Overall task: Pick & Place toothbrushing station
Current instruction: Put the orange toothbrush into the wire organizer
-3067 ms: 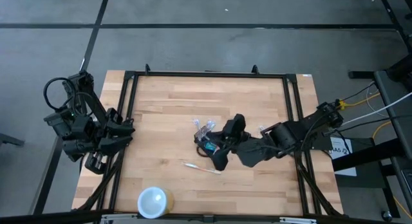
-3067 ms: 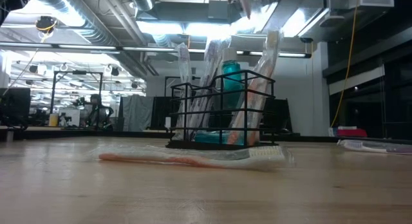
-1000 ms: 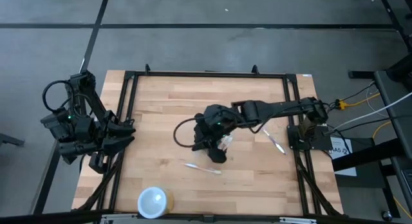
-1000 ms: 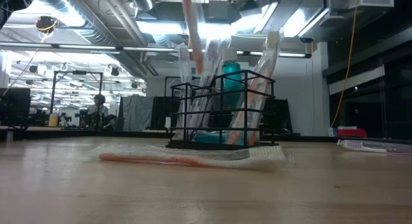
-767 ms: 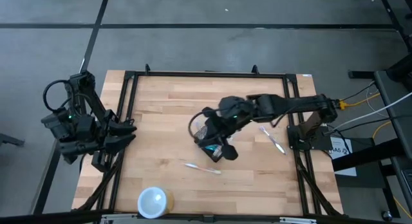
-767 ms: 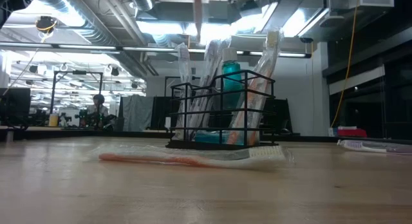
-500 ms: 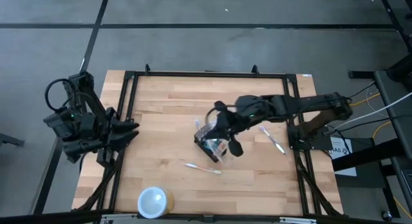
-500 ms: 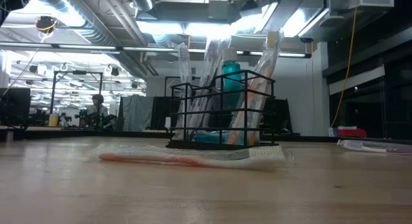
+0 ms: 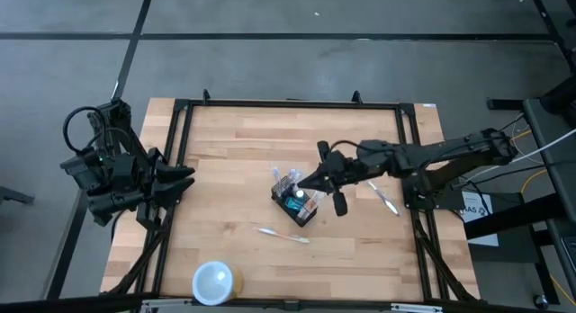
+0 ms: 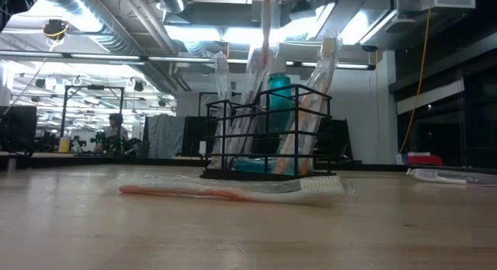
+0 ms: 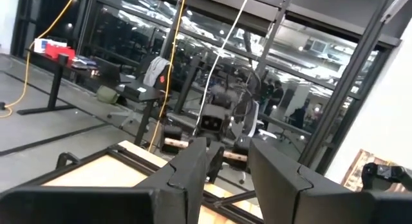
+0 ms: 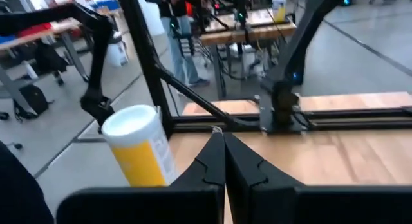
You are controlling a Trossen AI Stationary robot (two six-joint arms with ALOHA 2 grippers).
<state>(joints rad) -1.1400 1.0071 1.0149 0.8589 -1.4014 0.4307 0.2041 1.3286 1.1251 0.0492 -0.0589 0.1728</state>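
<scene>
Two arms over a wooden surface point(image 9: 234, 151), black wire toothbrushing station point(image 9: 297, 202) upright near its middle, right gripper point(image 9: 317, 180) just beside it with fingers pressed together holding a thin wrapped toothbrush, left gripper point(image 9: 184, 179) at the left edge, fingers slightly parted, empty

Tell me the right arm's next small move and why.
Probably keep the right gripper shut and bring the held toothbrush to the caddy, to put it in. The caddy already holds several brushes, while two other toothbrushes lie on the table.
</scene>
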